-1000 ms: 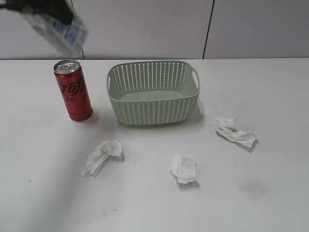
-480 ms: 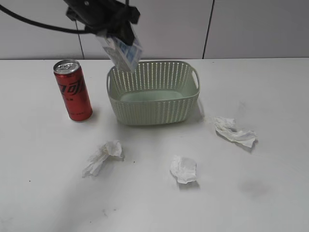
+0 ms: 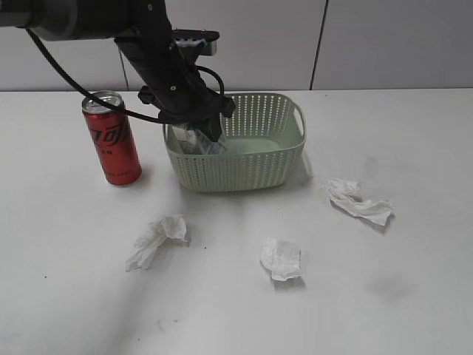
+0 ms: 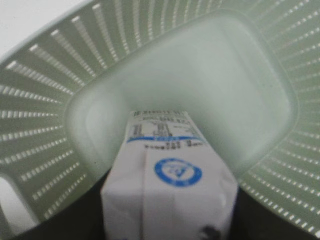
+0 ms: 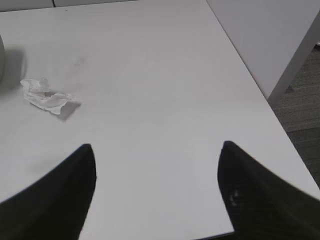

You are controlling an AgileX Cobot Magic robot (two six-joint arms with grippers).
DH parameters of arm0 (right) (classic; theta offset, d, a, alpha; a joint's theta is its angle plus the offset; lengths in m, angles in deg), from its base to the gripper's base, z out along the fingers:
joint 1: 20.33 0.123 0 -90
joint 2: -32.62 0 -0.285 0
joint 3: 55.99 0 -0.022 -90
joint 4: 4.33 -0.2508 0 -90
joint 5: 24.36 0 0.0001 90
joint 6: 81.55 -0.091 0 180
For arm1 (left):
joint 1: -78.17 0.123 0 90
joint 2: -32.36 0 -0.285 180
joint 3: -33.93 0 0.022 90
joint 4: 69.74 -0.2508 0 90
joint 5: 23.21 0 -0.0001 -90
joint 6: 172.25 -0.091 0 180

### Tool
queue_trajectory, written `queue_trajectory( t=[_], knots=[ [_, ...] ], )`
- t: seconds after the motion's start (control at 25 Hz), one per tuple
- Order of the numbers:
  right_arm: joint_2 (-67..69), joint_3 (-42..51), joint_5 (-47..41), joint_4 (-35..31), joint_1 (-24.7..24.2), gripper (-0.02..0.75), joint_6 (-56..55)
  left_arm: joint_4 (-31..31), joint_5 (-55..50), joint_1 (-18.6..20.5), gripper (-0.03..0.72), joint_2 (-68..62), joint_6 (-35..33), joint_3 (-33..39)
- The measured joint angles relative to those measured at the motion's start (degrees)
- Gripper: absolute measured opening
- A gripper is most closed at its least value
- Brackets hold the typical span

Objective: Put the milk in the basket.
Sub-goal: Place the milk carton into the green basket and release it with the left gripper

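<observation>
The pale green basket stands at the back middle of the table. My left gripper reaches down into its left end and is shut on the milk, a white carton with blue print. In the left wrist view the milk fills the lower middle, pointing at the basket floor. I cannot tell whether the milk touches the floor. My right gripper is open and empty above bare table near the right edge; it does not show in the exterior view.
A tall red soda can stands left of the basket. Three crumpled tissues lie in front: one at left, one in the middle, one at right, which also shows in the right wrist view. The table's right edge is close.
My left arm has carried the milk from high at the far left, rightward over the can, then down into the basket's left end. Nothing else has moved.
</observation>
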Motion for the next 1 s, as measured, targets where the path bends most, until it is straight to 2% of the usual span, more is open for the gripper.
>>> queue_trajectory(
  t=[0.12,0.24,0.32,0.56,0.8,1.0],
  knots=[
    [0.00,0.00,0.00,0.00,0.00,0.586,0.00,0.00,0.81,0.00,0.450,-0.29,0.00,-0.23],
    [0.00,0.00,0.00,0.00,0.00,0.586,0.00,0.38,1.65,0.00,0.600,-0.29,0.00,-0.31],
    [0.00,0.00,0.00,0.00,0.00,0.586,0.00,0.43,1.79,0.00,0.650,-0.09,0.00,-0.31],
    [0.00,0.00,0.00,0.00,0.00,0.587,0.00,-0.60,-1.06,0.00,0.663,4.41,0.00,-2.68],
    [0.00,0.00,0.00,0.00,0.00,0.587,0.00,-5.85,-7.11,0.88,0.663,14.92,1.58,-7.25],
    [0.00,0.00,0.00,0.00,0.00,0.587,0.00,-9.59,-18.18,6.33,0.663,19.74,4.61,-7.63]
  ],
)
